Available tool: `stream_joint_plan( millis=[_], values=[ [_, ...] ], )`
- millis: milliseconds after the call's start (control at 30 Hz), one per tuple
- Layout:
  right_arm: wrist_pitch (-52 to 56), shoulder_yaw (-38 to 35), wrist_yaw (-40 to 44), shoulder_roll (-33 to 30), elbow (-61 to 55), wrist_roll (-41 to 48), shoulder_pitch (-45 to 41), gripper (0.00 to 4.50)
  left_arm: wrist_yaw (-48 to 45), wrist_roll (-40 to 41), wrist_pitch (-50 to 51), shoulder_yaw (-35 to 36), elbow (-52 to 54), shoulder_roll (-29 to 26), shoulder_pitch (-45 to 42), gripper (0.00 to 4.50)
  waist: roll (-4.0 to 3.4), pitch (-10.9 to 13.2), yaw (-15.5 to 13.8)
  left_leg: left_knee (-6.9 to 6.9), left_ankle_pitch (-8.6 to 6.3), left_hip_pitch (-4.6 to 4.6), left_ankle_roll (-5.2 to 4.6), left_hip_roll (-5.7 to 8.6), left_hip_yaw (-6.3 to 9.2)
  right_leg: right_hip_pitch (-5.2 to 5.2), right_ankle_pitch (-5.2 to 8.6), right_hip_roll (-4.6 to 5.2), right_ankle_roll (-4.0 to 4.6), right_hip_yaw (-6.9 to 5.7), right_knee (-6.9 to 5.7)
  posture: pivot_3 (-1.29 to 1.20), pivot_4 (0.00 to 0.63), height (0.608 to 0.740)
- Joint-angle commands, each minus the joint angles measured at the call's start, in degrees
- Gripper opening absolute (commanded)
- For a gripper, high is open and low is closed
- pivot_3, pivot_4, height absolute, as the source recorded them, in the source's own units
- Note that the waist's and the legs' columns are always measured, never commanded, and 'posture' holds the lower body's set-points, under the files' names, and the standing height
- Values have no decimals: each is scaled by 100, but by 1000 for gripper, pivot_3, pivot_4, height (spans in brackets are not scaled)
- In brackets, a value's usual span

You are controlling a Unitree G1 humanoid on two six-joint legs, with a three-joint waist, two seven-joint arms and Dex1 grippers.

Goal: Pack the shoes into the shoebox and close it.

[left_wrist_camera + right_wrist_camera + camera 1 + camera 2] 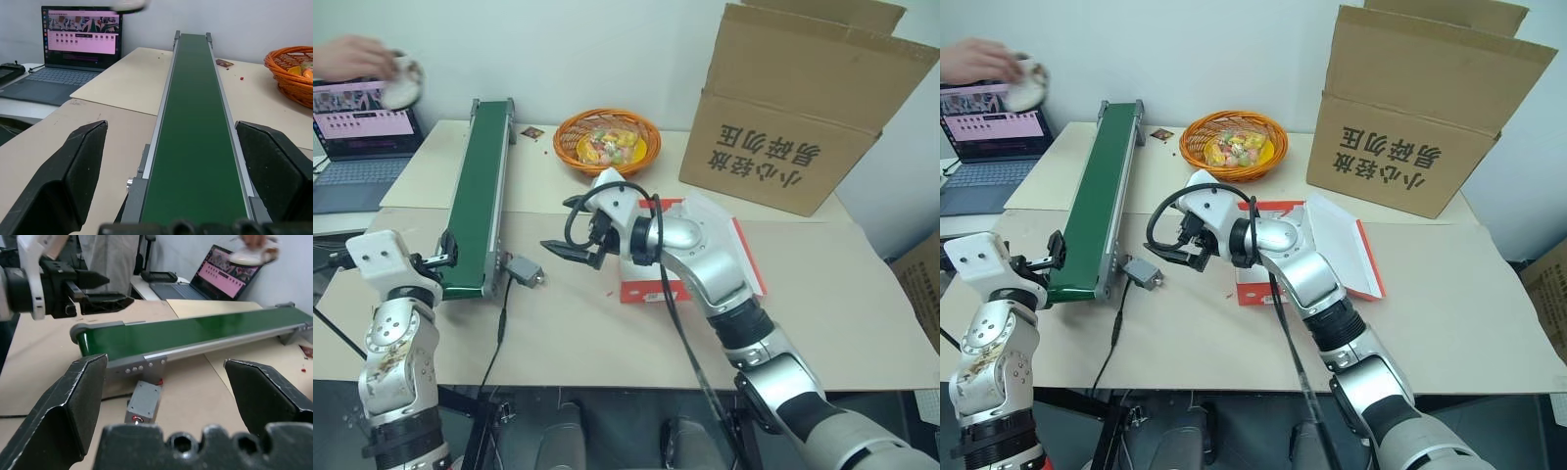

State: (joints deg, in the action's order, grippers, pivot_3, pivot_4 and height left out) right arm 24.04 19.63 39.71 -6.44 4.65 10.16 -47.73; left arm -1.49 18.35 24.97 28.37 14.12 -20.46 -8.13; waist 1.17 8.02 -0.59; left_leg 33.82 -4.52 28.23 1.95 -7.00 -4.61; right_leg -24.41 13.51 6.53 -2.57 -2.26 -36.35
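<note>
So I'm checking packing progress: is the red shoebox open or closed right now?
Open. The shoebox lies on the table with its lid flap folded out flat, white inside showing. The right arm hides much of its inside, so its contents cannot be told.

Red-orange shoebox (744,257); green conveyor belt (477,191); orange basket (607,140).

one shoe (401,82) up in a person's hand (354,57), one red shoebox (651,290), two brown cartons (798,108), one green conveyor (478,196), one orange basket (607,143), one laptop (364,137), two grippers, left (442,257) and right (570,252)
</note>
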Motion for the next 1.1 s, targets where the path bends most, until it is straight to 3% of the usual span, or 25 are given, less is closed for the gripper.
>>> stream_joint_plan(
  millis=[33,700,933,1100],
  values=[
    [-147,-233,-138,94,-15,-7,-84,4500,-13,-7,89,92,312,-151,84,4490,0,0,2,0,0,1,0,0,0,0,1,0,-4,0,0,0,150,728],
    [37,-605,-428,347,693,1,-262,4500,-314,-272,480,-262,70,-580,32,4490,-1,0,6,0,1,2,3,0,-3,-18,8,0,2,3,-26,0,150,728],
    [49,-616,-472,362,617,-7,-240,4500,-278,181,2081,-123,296,-791,-353,4490,0,1,7,1,1,2,3,-1,-1,-20,9,0,2,3,-35,0,150,728],
    [63,-602,-520,375,569,5,-209,4500,-405,104,2513,-353,260,-1011,-295,4490,0,2,21,0,2,1,3,-1,-2,-21,10,0,-1,4,-35,0,150,728]
  ],
)
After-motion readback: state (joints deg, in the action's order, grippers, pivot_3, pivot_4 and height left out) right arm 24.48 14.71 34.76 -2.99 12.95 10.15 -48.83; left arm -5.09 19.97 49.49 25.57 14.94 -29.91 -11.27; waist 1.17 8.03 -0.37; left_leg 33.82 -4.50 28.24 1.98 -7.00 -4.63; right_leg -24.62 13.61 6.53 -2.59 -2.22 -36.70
